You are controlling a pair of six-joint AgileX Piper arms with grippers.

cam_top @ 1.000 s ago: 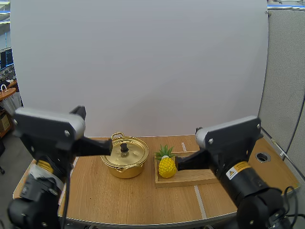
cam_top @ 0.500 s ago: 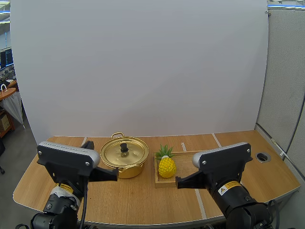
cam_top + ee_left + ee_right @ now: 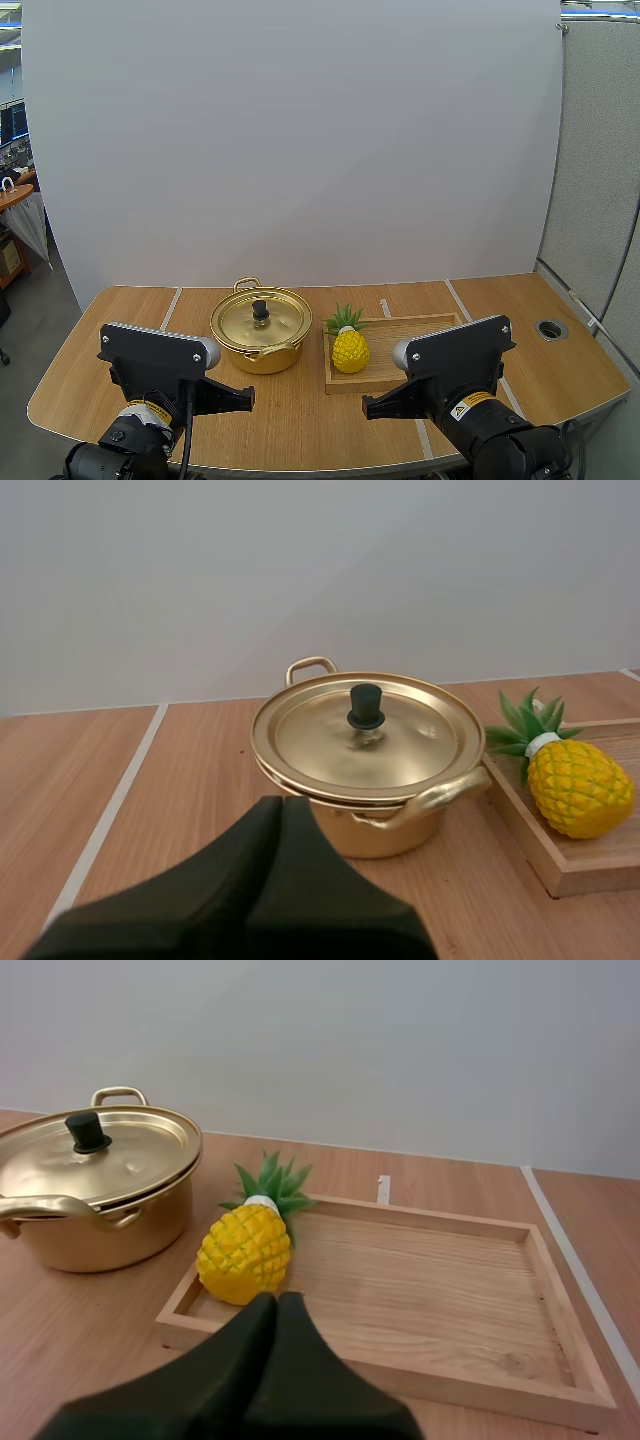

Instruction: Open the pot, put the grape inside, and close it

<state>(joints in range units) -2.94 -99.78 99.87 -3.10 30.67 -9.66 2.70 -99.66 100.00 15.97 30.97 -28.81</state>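
Observation:
A gold pot [image 3: 258, 340] stands on the table with its lid [image 3: 365, 738] on, a black knob [image 3: 261, 311] at the lid's centre. Right of it, a yellow toy pineapple [image 3: 350, 349] with green leaves lies at the left end of a wooden tray [image 3: 382, 374]; I see no grapes. My left gripper [image 3: 250, 398] is shut on nothing, low near the front edge and short of the pot [image 3: 400, 830]. My right gripper [image 3: 366, 408] is also shut and empty, in front of the tray [image 3: 420, 1280] and close to the pineapple [image 3: 246, 1250].
White tape lines [image 3: 415, 410] cross the wooden tabletop. A round cable hole [image 3: 551, 328] sits at the far right of the table. A plain white screen stands behind the table.
Both arms have dropped almost straight down. The pot, the pineapple and the tray have not moved.

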